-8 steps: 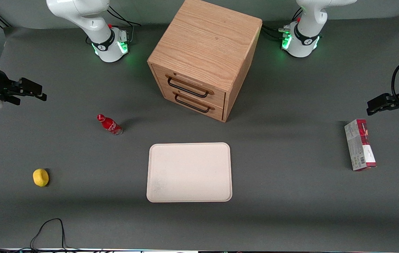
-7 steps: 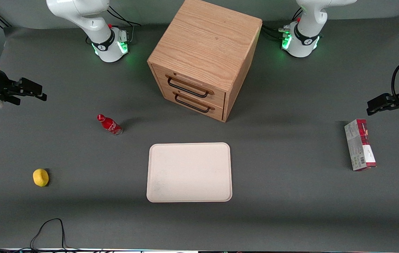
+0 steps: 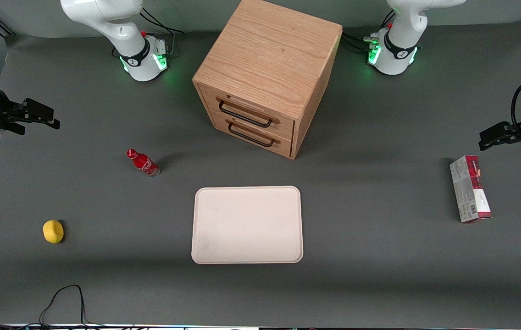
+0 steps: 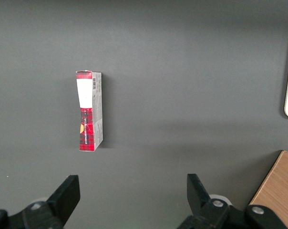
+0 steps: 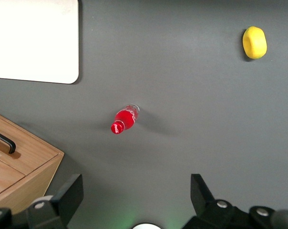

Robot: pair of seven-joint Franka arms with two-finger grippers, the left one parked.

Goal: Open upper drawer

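Upper drawer (image 3: 246, 112): fully shut, top of two in oak cabinet (image 3: 269, 55), mid-desk. Handle (image 3: 244, 115) untouched. Gripper (image 3: 40, 114): jaws spread, empty, held well apart at the working arm's end. Approach, grasp and pull are all left.

I see my gripper (image 3: 52, 118) open, arm cut by the frame edge, drawer (image 5: 3, 143) mostly cropped in wrist view, box (image 3: 470, 189) print unreadable.

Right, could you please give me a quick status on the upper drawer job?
Gripper open, empty, high at the working arm's end of the table. Upper drawer shut, handle untouched. Red bottle upright between gripper and cabinet.
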